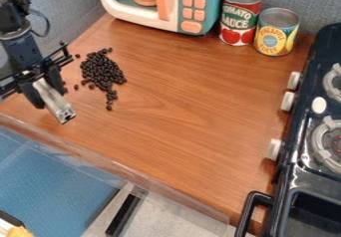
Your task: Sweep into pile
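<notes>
"Beans (102, 72), by the look of them: small, dark, round. Where do they lie?"

"On the wooden counter (183, 99), at the upper left, in a long loose heap in front of the toy microwave (163, 4). A few strays (77, 87) sit off to the side near the gripper (45, 89)."

"How will they handle?"

"Each one light and hard, I'd guess, and quick to roll. Nothing fragile, but a fast shove would scatter them."

"Should the gripper pinch them?"

"No, it's already taken up: its fingers are parted only by the width of a pale bar (55, 100), clamped between them. Let the bar do the work."

"Where on the heap, then?"

"Outside the strays, flat side to them, low and slow towards the middle. Then nudge the thin tail at the near end back in."
</notes>
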Robot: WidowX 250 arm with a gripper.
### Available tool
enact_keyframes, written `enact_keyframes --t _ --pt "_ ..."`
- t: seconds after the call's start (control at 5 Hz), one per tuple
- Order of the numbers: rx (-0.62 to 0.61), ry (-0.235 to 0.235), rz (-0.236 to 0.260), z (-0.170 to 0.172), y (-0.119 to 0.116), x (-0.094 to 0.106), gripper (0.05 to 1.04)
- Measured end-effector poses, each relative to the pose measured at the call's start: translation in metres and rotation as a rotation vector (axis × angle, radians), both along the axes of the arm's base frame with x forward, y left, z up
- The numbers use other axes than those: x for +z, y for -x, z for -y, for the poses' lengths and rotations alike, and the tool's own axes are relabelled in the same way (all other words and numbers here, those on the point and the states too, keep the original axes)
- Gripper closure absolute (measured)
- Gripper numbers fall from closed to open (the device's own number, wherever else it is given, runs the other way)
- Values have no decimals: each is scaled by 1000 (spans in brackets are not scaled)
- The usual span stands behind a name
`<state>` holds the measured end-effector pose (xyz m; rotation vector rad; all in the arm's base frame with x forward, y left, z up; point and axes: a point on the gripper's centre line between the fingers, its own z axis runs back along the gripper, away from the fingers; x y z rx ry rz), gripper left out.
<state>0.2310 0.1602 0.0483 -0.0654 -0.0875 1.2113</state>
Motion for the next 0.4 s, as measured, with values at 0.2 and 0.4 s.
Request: enact_keyframes --t 0.2,0.4 --pt "12 -30 -16 -3 -2 -9 701" --pt "19 -31 -57 3 -6 -25 701"
